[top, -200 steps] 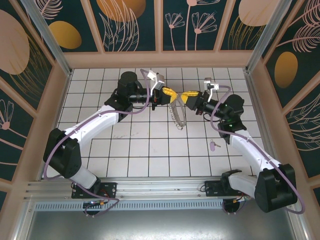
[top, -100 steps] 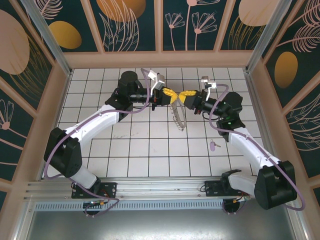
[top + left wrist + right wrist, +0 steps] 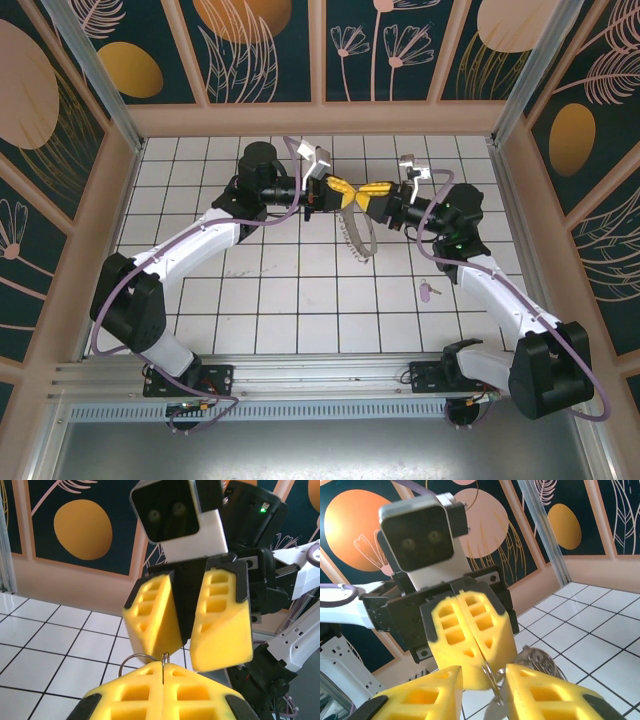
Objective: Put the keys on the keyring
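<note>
Meets with both arms above the far middle of the tiled table [image 3: 300, 300], tip against tip. Pinches the keyring [image 3: 356, 235] with the left gripper [image 3: 343, 192]: in the left wrist view, yellow pads pressed fully together, with a thin wire loop of the ring caught in the seam and standing out just past the tips. Lets the chain part trail from this grip toward the near side, in a loose curve between the two forearms. Holds the right gripper [image 3: 374, 192] directly opposite, almost touching the left one, with its fingers spread a little and a clear gap between them. Shows, in the right wrist view, the wire loop passing through this gap; contact with the pads not possible to tell. Has the key [image 3: 428, 290], small and pale pink, lying flat on a tile beside the right forearm, well apart from the ring and from both grippers.
</note>
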Robot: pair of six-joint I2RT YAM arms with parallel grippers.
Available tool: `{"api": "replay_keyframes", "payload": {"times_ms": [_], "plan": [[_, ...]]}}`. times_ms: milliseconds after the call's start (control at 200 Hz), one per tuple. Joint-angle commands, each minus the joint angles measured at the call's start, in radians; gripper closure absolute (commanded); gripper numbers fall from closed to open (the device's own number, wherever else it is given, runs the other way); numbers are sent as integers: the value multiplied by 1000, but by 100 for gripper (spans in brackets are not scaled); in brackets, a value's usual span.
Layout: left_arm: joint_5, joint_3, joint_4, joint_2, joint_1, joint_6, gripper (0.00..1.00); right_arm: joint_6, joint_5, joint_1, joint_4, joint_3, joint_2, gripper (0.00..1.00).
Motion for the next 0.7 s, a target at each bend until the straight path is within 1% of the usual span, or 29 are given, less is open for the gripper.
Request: {"api": "replay_keyframes", "payload": {"times_ms": [0,20,75,115,205,270,330,415,435,480,555,696], "plan": [[18,45,70,-5,-4,-14,100,-21,10,-26,-26,-29,-41,57],[18,44,70,-6,-5,-14,100,-20,20,-31,-28,-35,-49,54],[12,41,69,-10,-4,-12,100,-33,108,-57,-81,-49,-70,42],[8,37,67,-13,-4,-9,100,-62,199,-65,-155,-49,-81,36],[0,31,65,-18,-5,-4,100,-124,412,-73,-286,-54,-96,25],[-3,21,70,-23,-5,-2,100,-159,538,-72,-338,-65,-91,19],[-8,13,75,-26,-3,-4,100,-174,640,-72,-357,-78,-80,16],[-10,7,79,-34,-5,-4,100,-152,796,-71,-356,-102,-66,13],[-12,5,79,-36,-5,-5,100,-149,829,-69,-355,-106,-63,8],[-13,1,83,-41,-4,-5,100,-123,913,-65,-343,-120,-56,2],[-18,-7,87,-49,-4,-5,100,-91,1005,-63,-304,-149,-42,1],[-23,-25,104,-65,-3,-7,100,-160,1060,-43,-207,-203,-16,1]]}}
